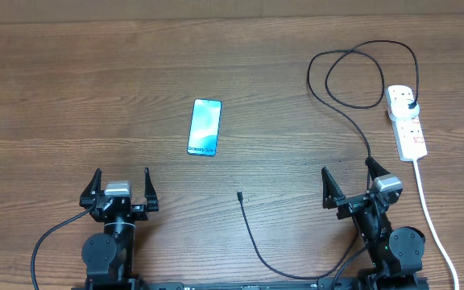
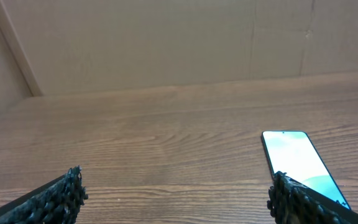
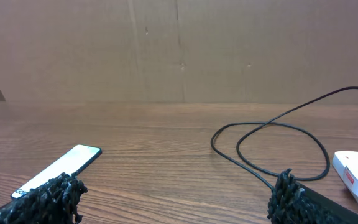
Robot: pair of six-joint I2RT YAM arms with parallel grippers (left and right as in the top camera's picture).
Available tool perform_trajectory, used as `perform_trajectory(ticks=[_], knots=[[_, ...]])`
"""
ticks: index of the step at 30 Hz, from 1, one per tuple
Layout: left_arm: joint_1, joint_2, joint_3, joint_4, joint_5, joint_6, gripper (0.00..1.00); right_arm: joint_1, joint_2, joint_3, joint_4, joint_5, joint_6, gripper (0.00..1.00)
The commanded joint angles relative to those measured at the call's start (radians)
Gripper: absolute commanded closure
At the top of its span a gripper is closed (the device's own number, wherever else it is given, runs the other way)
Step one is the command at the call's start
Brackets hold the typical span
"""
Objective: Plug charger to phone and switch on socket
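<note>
Both spread wide, empty: left pincer (image 1: pixel 121 184), right pincer (image 1: pixel 350 179). Phone (image 1: pixel 205 127), pale-blue screen up, lies ahead-right of left pincer. Charger (image 1: pixel 246 216), thin black: tip between pincers, loops ahead of right pincer into white socket (image 1: pixel 407 121).

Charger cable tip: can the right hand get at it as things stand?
Probably yes. The small connector tip of the thin black cable lies on bare wooden table, with nothing else between it and the open right hand.
</note>
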Motion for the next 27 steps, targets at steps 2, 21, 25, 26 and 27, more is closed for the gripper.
perform_trajectory(ticks=[2, 21, 25, 26, 27], knots=[[0.01, -0.01, -0.003, 0.004, 0.009, -0.004, 0.0, 0.006, -0.006, -0.01, 0.006, 0.003, 0.003, 0.0], [0.01, 0.461, 0.632, -0.222, 0.364, -0.298, 0.0, 0.006, -0.006, -0.01, 0.006, 0.003, 0.003, 0.0], [0.01, 0.742, 0.911, -0.37, 0.529, -0.299, 0.0, 0.006, -0.006, -0.01, 0.006, 0.003, 0.003, 0.0], [0.01, 0.811, 0.977, -0.412, 0.574, -0.299, 0.01, 0.006, -0.006, -0.01, 0.006, 0.003, 0.003, 0.0], [0.01, 0.866, 1.027, -0.443, 0.618, -0.299, 0.01, 0.006, -0.006, -0.01, 0.006, 0.003, 0.003, 0.0]])
